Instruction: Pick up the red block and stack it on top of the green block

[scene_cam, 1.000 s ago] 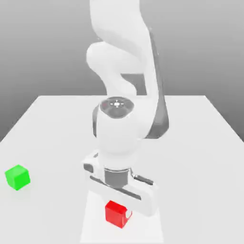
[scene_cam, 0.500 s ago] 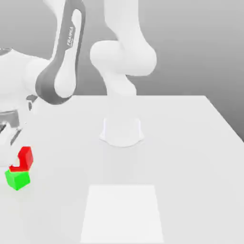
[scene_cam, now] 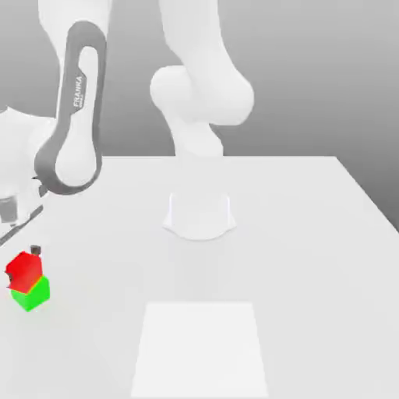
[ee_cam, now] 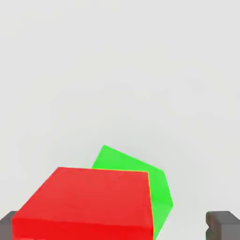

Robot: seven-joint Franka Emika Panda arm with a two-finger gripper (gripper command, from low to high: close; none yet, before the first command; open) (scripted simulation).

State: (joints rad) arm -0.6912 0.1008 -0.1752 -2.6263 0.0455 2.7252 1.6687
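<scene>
Handling judgement first: the small bright red cube with plain smooth faces point(ee_cam: 89, 204) looks rigid, light and somewhat slick, so any regrasp belongs on two opposite flat side faces, centred. It sits tilted and well off-centre on the small bright green smooth-faced cube point(ee_cam: 157, 187), rotated relative to it so one green corner protrudes; the overlap appears insufficient, and the red cube is tipping over the edge. The jaws stand spread, one dark fingertip point(ee_cam: 220, 225) apart from the red cube, holding nothing. No containers are present. Beyond the green cube, the white tabletop point(scene_cam: 312, 257) extends to the arm's base.
</scene>
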